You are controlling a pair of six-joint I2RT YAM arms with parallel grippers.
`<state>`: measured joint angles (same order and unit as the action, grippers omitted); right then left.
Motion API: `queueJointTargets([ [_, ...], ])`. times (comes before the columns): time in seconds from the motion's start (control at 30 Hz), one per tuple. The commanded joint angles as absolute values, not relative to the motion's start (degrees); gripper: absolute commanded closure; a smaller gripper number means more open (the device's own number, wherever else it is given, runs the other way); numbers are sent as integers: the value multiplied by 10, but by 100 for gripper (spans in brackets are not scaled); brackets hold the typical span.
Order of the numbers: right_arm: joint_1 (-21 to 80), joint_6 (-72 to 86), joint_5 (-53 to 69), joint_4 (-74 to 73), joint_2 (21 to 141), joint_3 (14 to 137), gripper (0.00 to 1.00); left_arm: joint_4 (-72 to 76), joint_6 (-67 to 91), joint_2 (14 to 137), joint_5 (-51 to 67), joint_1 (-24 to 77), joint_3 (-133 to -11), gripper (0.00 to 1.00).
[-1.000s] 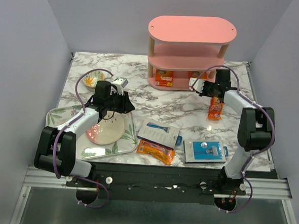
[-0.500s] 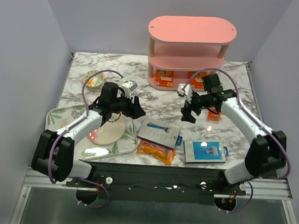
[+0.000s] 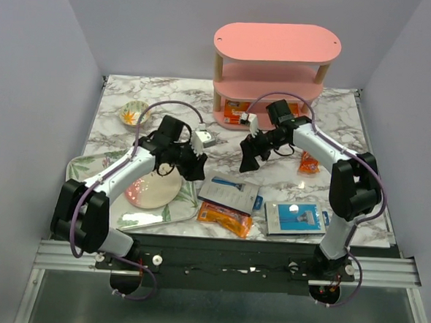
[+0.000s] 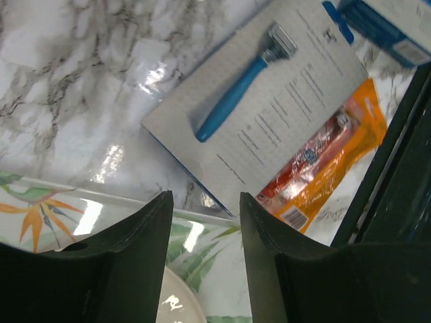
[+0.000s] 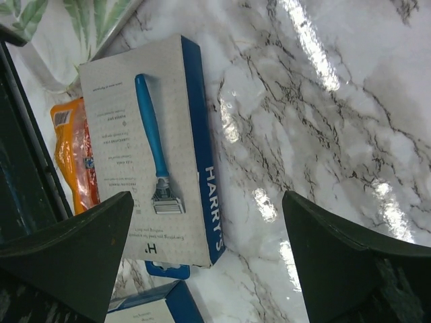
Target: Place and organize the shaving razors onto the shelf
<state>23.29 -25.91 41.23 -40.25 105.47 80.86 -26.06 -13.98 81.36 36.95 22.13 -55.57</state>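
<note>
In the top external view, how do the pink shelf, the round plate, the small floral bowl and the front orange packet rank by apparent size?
1. pink shelf
2. round plate, partly covered
3. front orange packet
4. small floral bowl.

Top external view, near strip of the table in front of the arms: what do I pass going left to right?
floral tray → pink plate → orange razor packet → blue razor card. The grey razor card lies directly behind the orange packet, so it is left out of the order.
</note>
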Motion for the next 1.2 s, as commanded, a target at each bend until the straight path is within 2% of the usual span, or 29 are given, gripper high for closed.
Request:
queueJointTargets([
  [0.0, 231, -232, 430, -414, 1076, 808, 0, -408, -343, 789, 353, 271, -539, 48],
  [0.4, 233, -215, 403, -427, 1068, 770, 0, -215, -316, 733, 237, 328, -406, 43],
  [0.8, 237, -185, 388, -371, 1033, 675, 0, -26, -255, 760, 113, 406, -354, 43],
  [1.03, 237, -192, 468, -379, 1039, 669, 0, -25, -273, 808, 98, 411, -375, 42],
  [1.17, 237, -190, 454, -372, 1051, 664, 0, -34, -257, 822, 83, 410, -402, 42],
])
